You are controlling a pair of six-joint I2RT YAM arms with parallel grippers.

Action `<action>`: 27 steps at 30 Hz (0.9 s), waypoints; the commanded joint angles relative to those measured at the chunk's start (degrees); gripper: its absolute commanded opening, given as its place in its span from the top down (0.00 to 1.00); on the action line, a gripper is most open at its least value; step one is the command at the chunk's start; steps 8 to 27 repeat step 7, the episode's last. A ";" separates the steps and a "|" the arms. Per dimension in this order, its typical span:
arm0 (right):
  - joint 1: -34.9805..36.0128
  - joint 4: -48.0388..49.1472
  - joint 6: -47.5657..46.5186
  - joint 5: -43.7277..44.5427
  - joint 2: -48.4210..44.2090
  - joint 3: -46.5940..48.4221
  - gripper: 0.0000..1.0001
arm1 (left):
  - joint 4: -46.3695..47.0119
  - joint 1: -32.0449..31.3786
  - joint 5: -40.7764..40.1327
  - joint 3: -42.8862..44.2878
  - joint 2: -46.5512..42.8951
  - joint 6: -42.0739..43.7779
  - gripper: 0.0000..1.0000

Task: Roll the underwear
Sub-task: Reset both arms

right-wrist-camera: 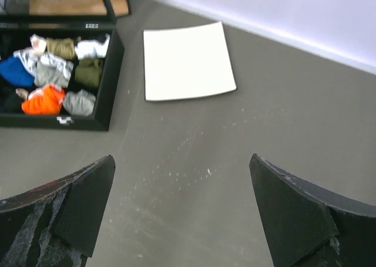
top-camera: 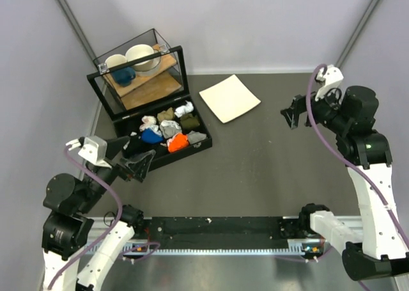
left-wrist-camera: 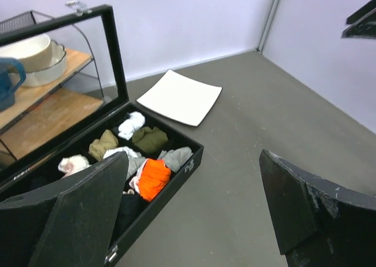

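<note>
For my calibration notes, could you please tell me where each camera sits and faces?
Top external: above and behind the bases, looking down; shows left gripper and right gripper.
Left wrist: on the left arm, looks over the black box; own fingers show.
Right wrist: on the right arm, looks down toward the plate; own fingers show.
All share box and plate.

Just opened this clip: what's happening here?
Nothing is held yet. The left gripper and right gripper both hang open above the table. A black box holds rolled cloth bundles, and a white square plate lies flat beside it. No unrolled underwear shows on the table.
</note>
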 commanded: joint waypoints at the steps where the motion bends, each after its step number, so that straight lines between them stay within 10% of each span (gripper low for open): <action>1: -0.53 3.64 5.47 4.36 -2.69 3.66 0.01 | -4.21 0.24 -4.08 -0.16 -0.58 -1.74 0.01; 27: -0.62 4.96 4.06 5.41 -5.50 2.43 0.01 | -6.94 0.24 -5.58 -0.77 -2.26 -1.13 0.01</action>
